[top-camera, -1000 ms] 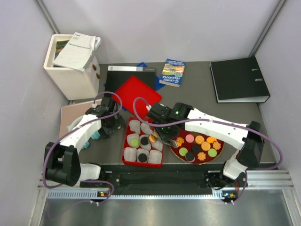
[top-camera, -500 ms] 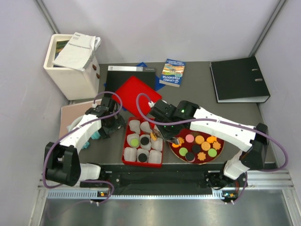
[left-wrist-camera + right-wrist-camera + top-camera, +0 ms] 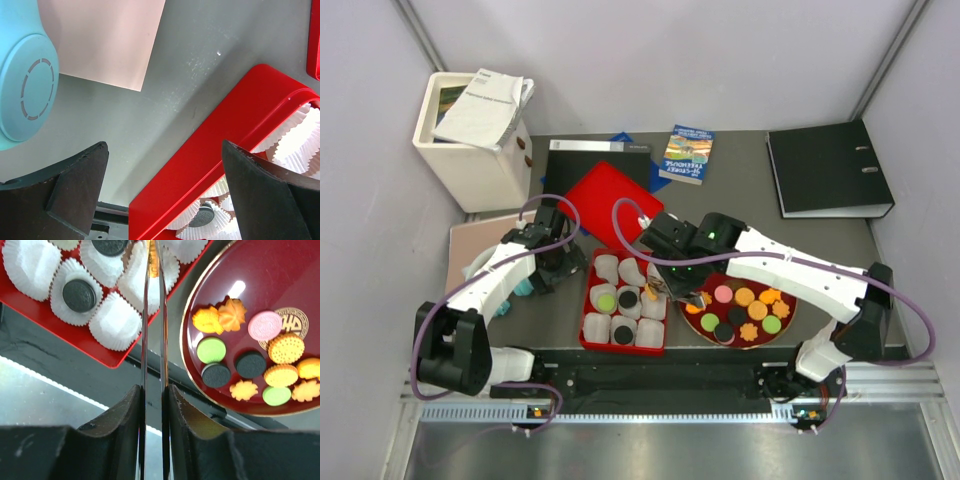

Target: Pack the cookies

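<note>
My right gripper (image 3: 675, 283) (image 3: 153, 390) is shut on metal tongs (image 3: 154, 330). The tong tips pinch an orange cookie (image 3: 152, 262) over a white paper liner (image 3: 131, 280) in the right column of the red tray (image 3: 585, 322) (image 3: 30, 302). The tray holds several liners, with a green cookie (image 3: 606, 300) and two black cookies (image 3: 628, 298) (image 3: 80, 295) in them. The dark red plate (image 3: 792, 312) (image 3: 240, 270) to the right holds several cookies in orange, green, black and pink. My left gripper (image 3: 552, 268) (image 3: 164, 150) is open and empty over the table, just left of the tray.
A red lid (image 3: 615, 200), a black folder (image 3: 598, 150), a book (image 3: 686, 154) and a black binder (image 3: 830, 168) lie at the back. A white box with papers (image 3: 475, 135) stands back left. A pink sheet (image 3: 105, 40) and a teal object (image 3: 25, 85) lie left of the tray.
The right arm has shifted slightly right and its elbow has moved out. The tong tips with the orange cookie stay over the tray's right column. The left arm has not moved.
</note>
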